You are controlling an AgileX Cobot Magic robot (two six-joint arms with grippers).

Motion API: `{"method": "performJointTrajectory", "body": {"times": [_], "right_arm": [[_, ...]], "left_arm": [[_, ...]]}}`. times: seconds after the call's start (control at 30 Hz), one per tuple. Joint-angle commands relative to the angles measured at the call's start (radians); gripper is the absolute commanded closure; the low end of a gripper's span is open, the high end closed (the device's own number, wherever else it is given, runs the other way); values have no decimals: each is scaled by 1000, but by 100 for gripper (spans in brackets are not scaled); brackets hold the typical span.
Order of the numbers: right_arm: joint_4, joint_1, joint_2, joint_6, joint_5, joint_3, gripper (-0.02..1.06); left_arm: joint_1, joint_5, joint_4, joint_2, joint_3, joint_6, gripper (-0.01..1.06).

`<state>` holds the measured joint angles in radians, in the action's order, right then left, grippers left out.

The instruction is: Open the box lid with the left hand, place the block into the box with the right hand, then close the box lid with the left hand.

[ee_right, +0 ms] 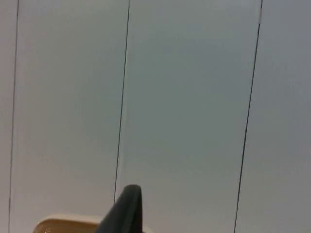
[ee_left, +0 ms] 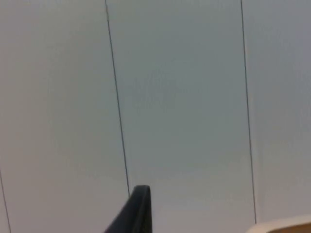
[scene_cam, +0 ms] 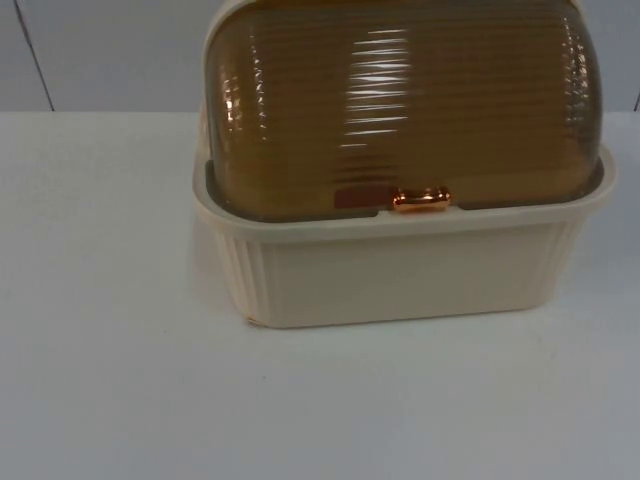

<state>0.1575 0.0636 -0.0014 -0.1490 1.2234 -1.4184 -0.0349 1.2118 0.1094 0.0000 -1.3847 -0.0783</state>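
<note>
Now we see the box (scene_cam: 400, 270) with its brown lid (scene_cam: 400, 100) down; we cannot tell how our left gripper (ee_left: 133, 213) or right gripper (ee_right: 124, 211) stand.

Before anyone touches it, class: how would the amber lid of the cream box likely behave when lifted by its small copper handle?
The amber lid looks like thin ribbed plastic, so probably light and stiff. Its glossy surface suggests it is slippery, so the copper handle seems the better hold. The cream box sits broad and flat on the white table, so it probably will not tip.
</note>
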Motion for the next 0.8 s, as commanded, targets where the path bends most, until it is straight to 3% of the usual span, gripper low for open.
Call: {"method": "performJointTrajectory", "body": {"times": [0.0,0.47,0.63,0.77], "right_arm": [[4,1,1,6,-2,6,0],[7,1,1,6,-29,188,0],[-64,1,1,103,-84,354,0],[-82,1,1,114,-91,468,0]], "left_arm": [[-1,9,29,0,-15,6,0],[22,-43,81,0,120,-25,0],[24,-65,41,0,301,-19,0],[24,-65,38,0,453,-19,0]]}}
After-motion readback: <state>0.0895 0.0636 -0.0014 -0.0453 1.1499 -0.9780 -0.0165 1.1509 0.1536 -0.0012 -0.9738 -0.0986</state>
